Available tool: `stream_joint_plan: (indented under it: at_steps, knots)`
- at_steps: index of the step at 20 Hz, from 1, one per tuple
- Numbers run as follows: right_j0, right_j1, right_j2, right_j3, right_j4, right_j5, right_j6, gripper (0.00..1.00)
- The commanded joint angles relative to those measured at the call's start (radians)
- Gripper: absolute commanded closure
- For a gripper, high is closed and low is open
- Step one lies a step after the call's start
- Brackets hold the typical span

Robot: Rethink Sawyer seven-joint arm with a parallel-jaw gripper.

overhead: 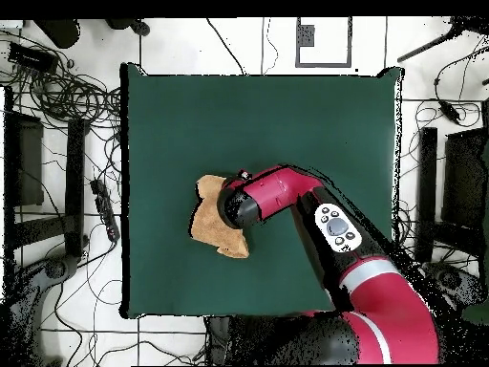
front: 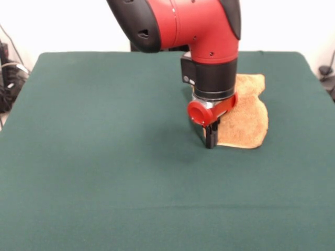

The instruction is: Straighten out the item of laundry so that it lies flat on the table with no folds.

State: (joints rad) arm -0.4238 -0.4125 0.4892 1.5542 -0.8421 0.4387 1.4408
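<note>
Towel [front: 250,117] crumpled — beside, partly under end effector [front: 210,137].

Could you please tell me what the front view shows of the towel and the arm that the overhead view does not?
Only the front view shows the end effector down at the towel's corner nearest the camera, with the dark tips at the table surface; whether they are open or shut cannot be told. Only the overhead view shows most of the towel's irregular, crumpled outline beside the arm, the full table, and cables on the floor around it. Both show the golden-orange towel not yet lying flat, partly covered by the red arm.
</note>
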Motion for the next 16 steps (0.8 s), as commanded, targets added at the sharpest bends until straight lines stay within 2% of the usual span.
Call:
stream_joint_plan:
  at_steps: [1,8,16]
  knots:
    - [-0.052,0.295,0.026,-0.109,-0.084,-0.049,-0.125,1.00]
    - [-0.066,0.283,0.044,-0.090,-0.064,-0.006,-0.159,1.00]
    - [-0.066,0.294,0.049,-0.102,-0.069,-0.020,-0.153,1.00]
